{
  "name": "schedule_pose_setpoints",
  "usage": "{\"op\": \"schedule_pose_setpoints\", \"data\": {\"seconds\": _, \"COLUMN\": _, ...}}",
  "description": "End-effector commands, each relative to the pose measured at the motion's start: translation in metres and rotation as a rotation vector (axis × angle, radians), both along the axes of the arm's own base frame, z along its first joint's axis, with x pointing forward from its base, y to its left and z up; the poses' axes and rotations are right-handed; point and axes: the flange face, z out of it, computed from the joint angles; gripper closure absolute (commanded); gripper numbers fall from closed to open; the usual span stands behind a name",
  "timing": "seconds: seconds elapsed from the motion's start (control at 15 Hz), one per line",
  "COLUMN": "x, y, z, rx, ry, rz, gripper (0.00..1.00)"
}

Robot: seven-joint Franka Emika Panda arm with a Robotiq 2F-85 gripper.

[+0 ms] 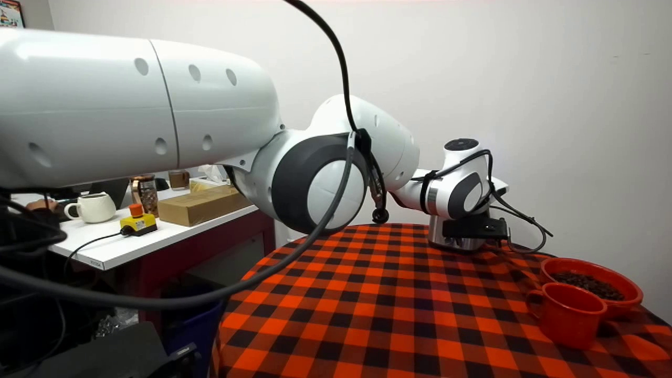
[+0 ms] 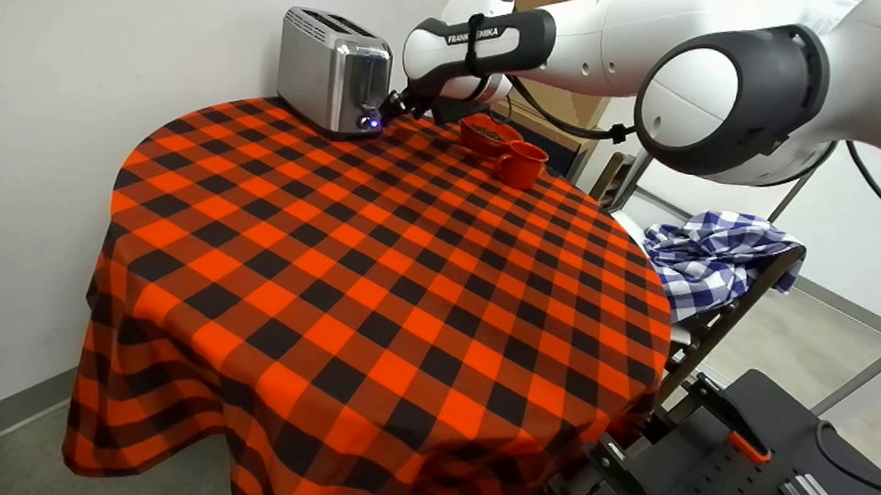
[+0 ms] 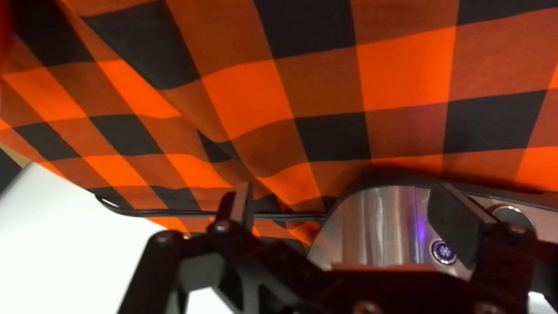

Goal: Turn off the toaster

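Note:
The silver toaster (image 2: 308,68) with dark top slots stands at the table's back edge by the wall in an exterior view. A bluish-purple light (image 2: 372,123) glows low on its front. In an exterior view, the arm hides most of the toaster (image 1: 440,236). The wrist view shows the toaster's rounded silver corner (image 3: 379,226) and a lit snowflake button (image 3: 444,251). My gripper (image 3: 342,196) is open with nothing held. Its right finger partly covers the toaster's front beside the snowflake button; I cannot tell whether it touches. The gripper (image 2: 395,106) is at the toaster's front.
A red mug (image 1: 572,315) and a red bowl (image 1: 632,294) of dark pieces stand near the toaster on the checked tablecloth (image 2: 374,274). A black cord (image 3: 287,215) runs behind the toaster. The white wall (image 2: 150,15) is close behind it.

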Motion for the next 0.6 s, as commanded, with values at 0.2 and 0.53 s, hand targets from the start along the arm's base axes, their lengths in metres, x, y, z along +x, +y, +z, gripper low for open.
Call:
{"op": "schedule_pose_setpoints", "data": {"seconds": 0.2, "x": -0.002, "y": -0.0002, "z": -0.0096, "rx": 0.041, "ry": -0.027, "rz": -0.036, "gripper": 0.0}}
{"op": "schedule_pose_setpoints", "data": {"seconds": 0.53, "x": -0.0024, "y": -0.002, "z": -0.0104, "rx": 0.054, "ry": -0.121, "rz": -0.051, "gripper": 0.0}}
